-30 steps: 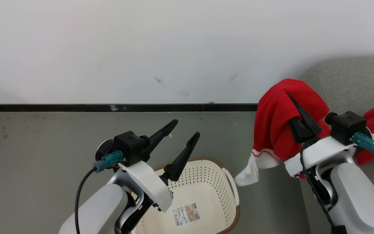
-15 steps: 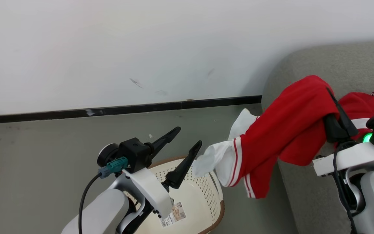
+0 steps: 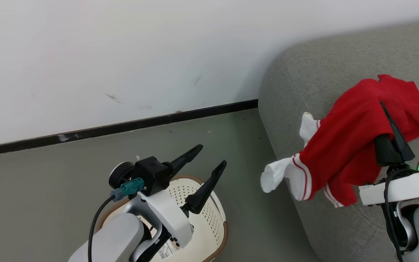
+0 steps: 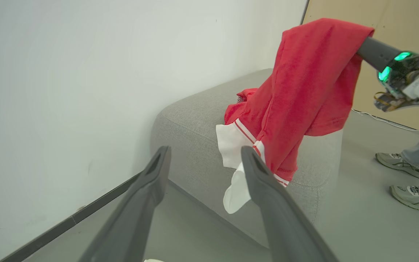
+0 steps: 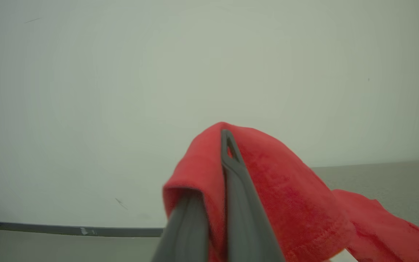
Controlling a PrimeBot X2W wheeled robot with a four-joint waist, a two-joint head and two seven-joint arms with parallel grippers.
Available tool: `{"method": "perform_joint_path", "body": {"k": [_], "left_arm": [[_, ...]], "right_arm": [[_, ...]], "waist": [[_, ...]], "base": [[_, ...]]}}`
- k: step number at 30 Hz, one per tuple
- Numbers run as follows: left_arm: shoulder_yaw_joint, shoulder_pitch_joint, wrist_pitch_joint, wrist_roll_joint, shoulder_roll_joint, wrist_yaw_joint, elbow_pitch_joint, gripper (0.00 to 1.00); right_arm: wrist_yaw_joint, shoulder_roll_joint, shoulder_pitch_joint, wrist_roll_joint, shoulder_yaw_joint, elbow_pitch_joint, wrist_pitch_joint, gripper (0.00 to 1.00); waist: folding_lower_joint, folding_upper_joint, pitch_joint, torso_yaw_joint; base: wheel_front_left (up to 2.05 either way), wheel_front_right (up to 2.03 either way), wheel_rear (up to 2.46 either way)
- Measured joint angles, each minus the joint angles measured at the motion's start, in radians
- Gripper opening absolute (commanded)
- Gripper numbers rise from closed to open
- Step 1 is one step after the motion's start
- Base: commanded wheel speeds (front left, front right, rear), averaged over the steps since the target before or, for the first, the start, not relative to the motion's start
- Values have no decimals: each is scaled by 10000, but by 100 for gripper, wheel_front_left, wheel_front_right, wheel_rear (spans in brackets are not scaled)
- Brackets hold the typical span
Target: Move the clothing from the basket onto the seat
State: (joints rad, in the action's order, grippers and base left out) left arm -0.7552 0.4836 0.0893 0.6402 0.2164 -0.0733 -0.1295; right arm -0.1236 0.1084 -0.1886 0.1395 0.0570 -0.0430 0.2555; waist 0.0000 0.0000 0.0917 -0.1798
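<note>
My right gripper [image 3: 382, 106] is shut on the clothing [image 3: 344, 153], a red garment with white bands. It hangs draped over the fingers above the near edge of the seat [image 3: 304, 80], a grey sofa. Its white end dangles past that edge. In the right wrist view the red fabric [image 5: 278, 189] folds over the shut fingertips [image 5: 227, 145]. The left wrist view shows more red cloth [image 4: 235, 111] lying on the seat [image 4: 191, 120] behind the hanging garment [image 4: 304, 80]. My left gripper [image 3: 212, 154] stands open and holds nothing, above the cream basket [image 3: 215, 214] at the lower left.
A white wall with a black baseboard [image 3: 122, 127] runs behind the grey floor. A person's feet in pale sneakers [image 4: 400, 163] stand on the floor beyond the seat's far end, near a thin cable [image 4: 384, 122].
The head view has swung right, so the seat now takes up more of it. My right gripper has carried the garment from beside the seat to above its edge. The left gripper stays open.
</note>
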Motion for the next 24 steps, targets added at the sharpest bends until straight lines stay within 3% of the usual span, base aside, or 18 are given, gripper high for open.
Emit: {"method": "perform_joint_path", "body": {"k": [24], "left_arm": [[25, 0, 13, -192, 368, 82, 155, 100]], "right_arm": [[0, -320, 636, -10, -36, -851, 0, 0]], "waist": [[0, 0, 290, -2037]], "base": [[0, 0, 0]]}}
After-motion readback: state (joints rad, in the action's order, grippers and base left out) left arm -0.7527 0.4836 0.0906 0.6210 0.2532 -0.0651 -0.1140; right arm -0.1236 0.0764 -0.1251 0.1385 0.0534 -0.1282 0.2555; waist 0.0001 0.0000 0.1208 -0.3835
